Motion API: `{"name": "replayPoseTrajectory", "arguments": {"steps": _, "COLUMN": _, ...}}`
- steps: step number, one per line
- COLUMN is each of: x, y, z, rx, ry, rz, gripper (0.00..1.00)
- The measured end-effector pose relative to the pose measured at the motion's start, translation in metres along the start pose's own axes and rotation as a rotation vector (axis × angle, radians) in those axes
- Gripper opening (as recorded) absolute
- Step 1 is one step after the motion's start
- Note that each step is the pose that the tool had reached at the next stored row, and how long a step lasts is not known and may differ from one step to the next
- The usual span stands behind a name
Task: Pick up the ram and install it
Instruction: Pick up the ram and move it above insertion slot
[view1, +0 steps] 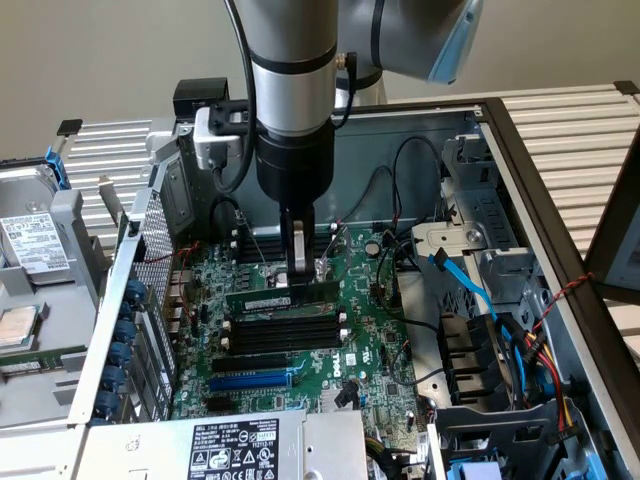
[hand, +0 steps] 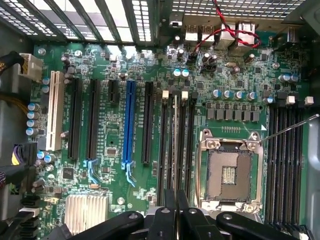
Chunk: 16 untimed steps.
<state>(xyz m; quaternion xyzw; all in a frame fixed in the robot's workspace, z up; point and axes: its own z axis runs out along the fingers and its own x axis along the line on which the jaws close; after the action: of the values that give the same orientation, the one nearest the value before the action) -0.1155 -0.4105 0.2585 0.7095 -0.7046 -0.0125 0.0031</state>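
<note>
The ram (view1: 262, 299) is a thin green stick with a pale label, lying level just above the black memory slots (view1: 285, 332) of the motherboard inside the open computer case. My gripper (view1: 299, 275) comes straight down from above and is shut on the stick's upper edge near its middle. In the wrist view the ram (hand: 174, 142) shows edge-on as a thin line running along the memory slots (hand: 190, 145) with white end clips, beside the bare processor socket (hand: 230, 172). The gripper (hand: 175, 200) pinches it near its middle. The stick does not yet sit in a slot.
A blue expansion slot (view1: 250, 380) (hand: 129, 120) lies in front of the memory slots. Blue and black cables (view1: 465, 285) and a drive cage crowd the exterior view's right. A power supply (view1: 235, 445) sits at the front, and a hard drive (view1: 35, 245) lies outside the case.
</note>
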Motion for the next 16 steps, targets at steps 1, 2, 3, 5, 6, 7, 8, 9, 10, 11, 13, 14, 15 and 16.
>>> {"name": "replayPoseTrajectory", "arguments": {"steps": 1, "x": 0.0, "y": 0.0005, "z": 0.001, "rx": 0.002, "ry": 0.0002, "rz": -0.002, "gripper": 0.13}}
{"name": "replayPoseTrajectory", "arguments": {"steps": 2, "x": 0.0001, "y": 0.001, "z": 0.002, "rx": 0.0039, "ry": 0.0004, "rz": -0.004, "gripper": 0.13}}
{"name": "replayPoseTrajectory", "arguments": {"steps": 3, "x": 0.0, "y": 0.0016, "z": 0.0031, "rx": 0.006, "ry": 0.0005, "rz": -0.005, "gripper": 0.13}}
{"name": "replayPoseTrajectory", "arguments": {"steps": 5, "x": 0.0001, "y": 0.0029, "z": 0.0051, "rx": 0.0105, "ry": 0.0007, "rz": -0.008, "gripper": 0.13}}
{"name": "replayPoseTrajectory", "arguments": {"steps": 6, "x": 0.0001, "y": 0.0037, "z": 0.006, "rx": 0.0133, "ry": 0.0008, "rz": -0.008, "gripper": 0.13}}
{"name": "replayPoseTrajectory", "arguments": {"steps": 7, "x": 0.0001, "y": 0.0038, "z": 0.0072, "rx": 0.0154, "ry": 0.0009, "rz": -0.008, "gripper": 0.13}}
{"name": "replayPoseTrajectory", "arguments": {"steps": 8, "x": 0.0001, "y": 0.0038, "z": 0.0081, "rx": 0.0157, "ry": 0.0008, "rz": -0.008, "gripper": 0.13}}
{"name": "replayPoseTrajectory", "arguments": {"steps": 9, "x": 0.0002, "y": 0.0038, "z": 0.0082, "rx": 0.0156, "ry": 0.001, "rz": -0.008, "gripper": 0.13}}
{"name": "replayPoseTrajectory", "arguments": {"steps": 10, "x": 0.0002, "y": 0.0038, "z": 0.0082, "rx": 0.0156, "ry": 0.0011, "rz": -0.008, "gripper": 0.13}}
{"name": "replayPoseTrajectory", "arguments": {"steps": 11, "x": 0.0002, "y": 0.0038, "z": 0.0082, "rx": 0.0156, "ry": 0.0011, "rz": -0.008, "gripper": 0.13}}
{"name": "replayPoseTrajectory", "arguments": {"steps": 13, "x": 0.0001, "y": 0.0038, "z": 0.0083, "rx": 0.0157, "ry": 0.001, "rz": -0.008, "gripper": 0.13}}
{"name": "replayPoseTrajectory", "arguments": {"steps": 14, "x": 0.0001, "y": 0.0038, "z": 0.0083, "rx": 0.0157, "ry": 0.001, "rz": -0.008, "gripper": 0.13}}
{"name": "replayPoseTrajectory", "arguments": {"steps": 15, "x": 0.0001, "y": 0.0038, "z": 0.0083, "rx": 0.0157, "ry": 0.0009, "rz": -0.008, "gripper": 0.13}}
{"name": "replayPoseTrajectory", "arguments": {"steps": 16, "x": 0.0001, "y": 0.0038, "z": 0.0083, "rx": 0.0157, "ry": 0.0009, "rz": -0.008, "gripper": 0.13}}
